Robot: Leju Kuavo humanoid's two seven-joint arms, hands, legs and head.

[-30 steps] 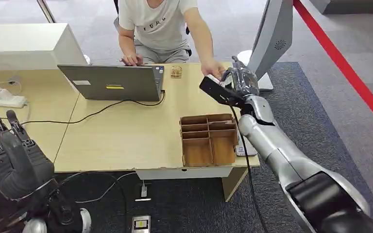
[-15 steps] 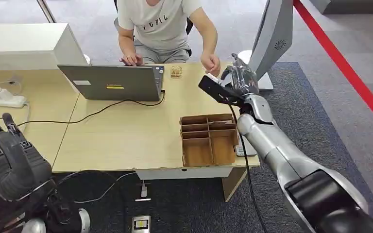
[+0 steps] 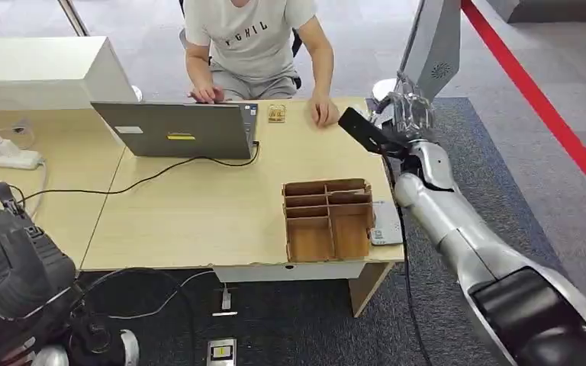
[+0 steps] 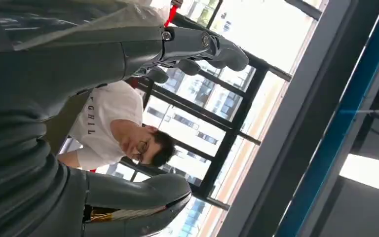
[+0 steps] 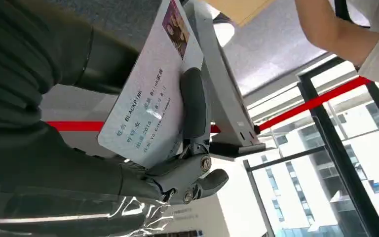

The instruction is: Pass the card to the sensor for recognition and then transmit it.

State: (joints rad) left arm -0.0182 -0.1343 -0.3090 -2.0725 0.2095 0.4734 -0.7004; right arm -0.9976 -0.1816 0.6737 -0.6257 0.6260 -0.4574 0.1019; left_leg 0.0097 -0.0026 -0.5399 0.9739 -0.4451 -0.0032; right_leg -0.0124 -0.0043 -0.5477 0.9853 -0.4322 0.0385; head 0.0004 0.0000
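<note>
1. Held up above table (image 3: 198, 229) height: left hand (image 3: 11, 259), fingers spread, holding nothing.
2. Sitting behind the laptop (image 3: 175, 130): a person (image 3: 252, 38).
3. Gripping the card (image 5: 148, 98) near the grey stand (image 3: 431, 46): right hand (image 3: 408, 114), raised past the table edge.

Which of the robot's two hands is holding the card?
The right hand, raised beside the grey stand, holds the white printed card. The left hand is held up with nothing in it.
</note>
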